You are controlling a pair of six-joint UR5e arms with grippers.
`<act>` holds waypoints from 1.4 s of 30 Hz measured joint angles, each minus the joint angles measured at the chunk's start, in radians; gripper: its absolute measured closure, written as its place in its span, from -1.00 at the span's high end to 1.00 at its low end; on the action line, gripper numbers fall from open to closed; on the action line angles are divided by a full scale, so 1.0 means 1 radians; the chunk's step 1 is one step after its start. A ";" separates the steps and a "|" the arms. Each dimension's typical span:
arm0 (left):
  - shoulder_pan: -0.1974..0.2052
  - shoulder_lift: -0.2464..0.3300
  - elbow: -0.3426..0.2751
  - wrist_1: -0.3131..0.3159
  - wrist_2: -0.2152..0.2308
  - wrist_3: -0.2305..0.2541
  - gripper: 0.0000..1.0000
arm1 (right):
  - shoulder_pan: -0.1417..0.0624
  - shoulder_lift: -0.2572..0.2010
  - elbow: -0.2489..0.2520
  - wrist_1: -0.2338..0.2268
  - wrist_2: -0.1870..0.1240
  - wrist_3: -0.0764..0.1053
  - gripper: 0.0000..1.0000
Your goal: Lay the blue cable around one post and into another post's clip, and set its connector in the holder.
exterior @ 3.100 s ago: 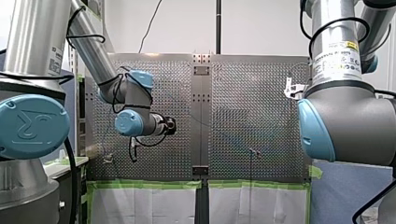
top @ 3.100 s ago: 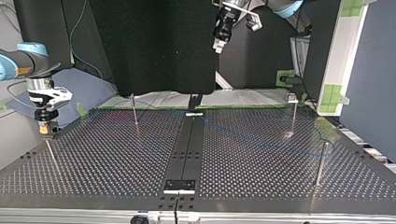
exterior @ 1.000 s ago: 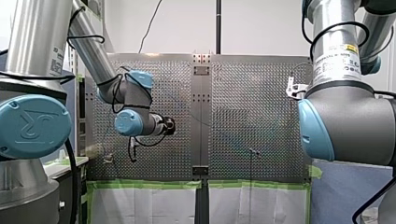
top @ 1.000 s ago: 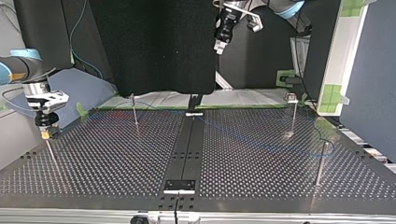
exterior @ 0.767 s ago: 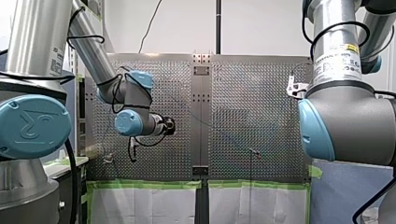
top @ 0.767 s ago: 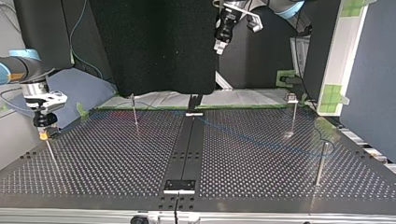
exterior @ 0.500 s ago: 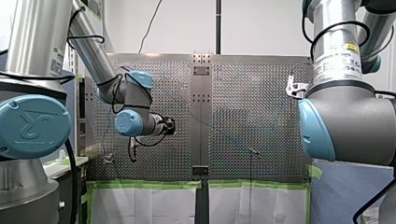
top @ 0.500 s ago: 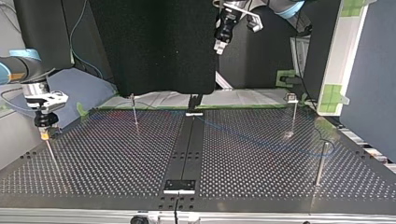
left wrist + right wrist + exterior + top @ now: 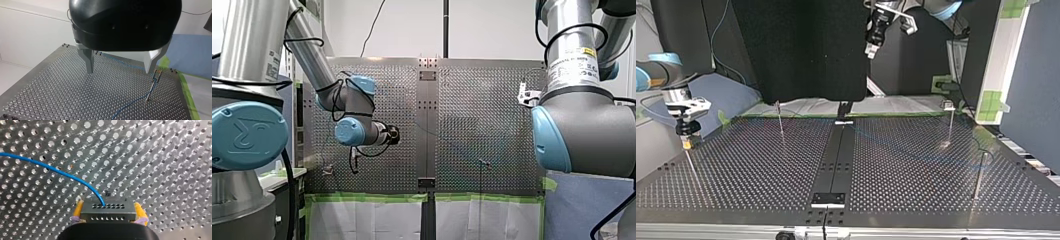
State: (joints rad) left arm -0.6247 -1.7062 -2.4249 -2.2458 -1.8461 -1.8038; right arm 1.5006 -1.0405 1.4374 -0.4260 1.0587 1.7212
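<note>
In the top view, our right end effector (image 9: 686,145), with the connector (image 9: 108,210) it grips, now sits lower, nearer the surface (image 9: 761,170), than 3.1 s ago. Within the last second it shifts slightly back toward that view's right, after drifting toward its left.

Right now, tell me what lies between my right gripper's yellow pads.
The grey connector, held by the right gripper, with the blue cable leaving it; the right wrist view shows this.

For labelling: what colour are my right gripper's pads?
Yellow pads clamp the connector; best in right wrist view.
</note>
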 joint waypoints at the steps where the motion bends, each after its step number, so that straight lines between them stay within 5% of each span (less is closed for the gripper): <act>1: 0.000 0.000 0.000 0.000 0.000 0.000 1.00 | 0.000 0.001 0.000 0.000 0.000 0.000 -1.00; 34: 0.013 0.000 0.000 0.003 0.012 0.001 1.00 | -0.009 0.005 -0.009 -0.024 -0.012 0.028 -1.00; 42: 0.018 0.000 0.000 0.004 0.016 0.001 1.00 | -0.001 0.004 -0.010 -0.024 -0.023 0.007 -1.00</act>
State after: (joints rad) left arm -0.6067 -1.7063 -2.4251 -2.2418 -1.8296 -1.8028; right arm 1.4991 -1.0364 1.4278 -0.4499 1.0354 1.7283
